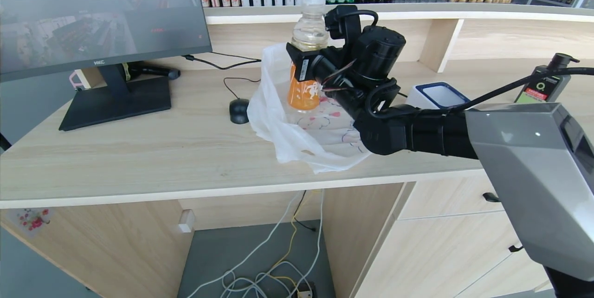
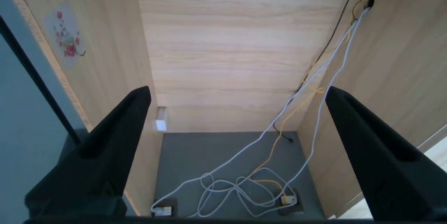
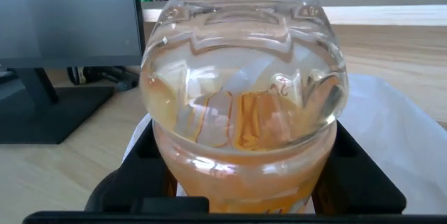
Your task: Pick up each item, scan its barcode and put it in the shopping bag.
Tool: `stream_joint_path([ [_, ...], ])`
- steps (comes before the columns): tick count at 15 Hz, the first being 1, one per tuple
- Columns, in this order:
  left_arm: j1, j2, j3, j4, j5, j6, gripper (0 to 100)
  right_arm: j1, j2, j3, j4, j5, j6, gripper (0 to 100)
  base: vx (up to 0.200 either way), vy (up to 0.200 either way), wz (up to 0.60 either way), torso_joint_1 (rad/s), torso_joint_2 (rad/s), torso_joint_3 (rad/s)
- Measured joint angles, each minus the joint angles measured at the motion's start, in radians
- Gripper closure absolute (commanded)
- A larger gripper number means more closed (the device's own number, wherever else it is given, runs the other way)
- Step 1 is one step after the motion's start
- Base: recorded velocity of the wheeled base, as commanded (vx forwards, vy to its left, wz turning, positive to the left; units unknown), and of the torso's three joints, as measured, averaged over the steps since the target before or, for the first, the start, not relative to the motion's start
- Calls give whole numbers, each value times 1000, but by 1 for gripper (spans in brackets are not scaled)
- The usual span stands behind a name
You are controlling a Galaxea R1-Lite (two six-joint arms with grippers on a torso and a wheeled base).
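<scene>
A clear bottle with an orange label and white cap [image 1: 307,52] is held upright over the open mouth of the white shopping bag [image 1: 297,135] on the wooden counter. My right gripper [image 1: 306,73] is shut on the bottle's body, coming in from the right. Up close, the bottle [image 3: 244,112] shows pale liquid, with dark fingers [image 3: 363,175] on both sides of it. My left gripper [image 2: 237,154] hangs below the counter's front edge, open, with nothing between its fingers [image 2: 115,147].
A monitor [image 1: 102,15] on its stand fills the counter's left. A black mouse [image 1: 239,111] lies just left of the bag. A white scanner box [image 1: 436,96] and a pump bottle [image 1: 545,82] stand at the right. Loose cables [image 2: 265,175] lie on the floor under the counter.
</scene>
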Motion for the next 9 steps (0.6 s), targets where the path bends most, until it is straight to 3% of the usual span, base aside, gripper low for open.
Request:
stream_joint_path([
  [9,0,0,0,0,0,0,0,-2,33,0,-6,-2,-21,100,0,0,0,0,0,0],
])
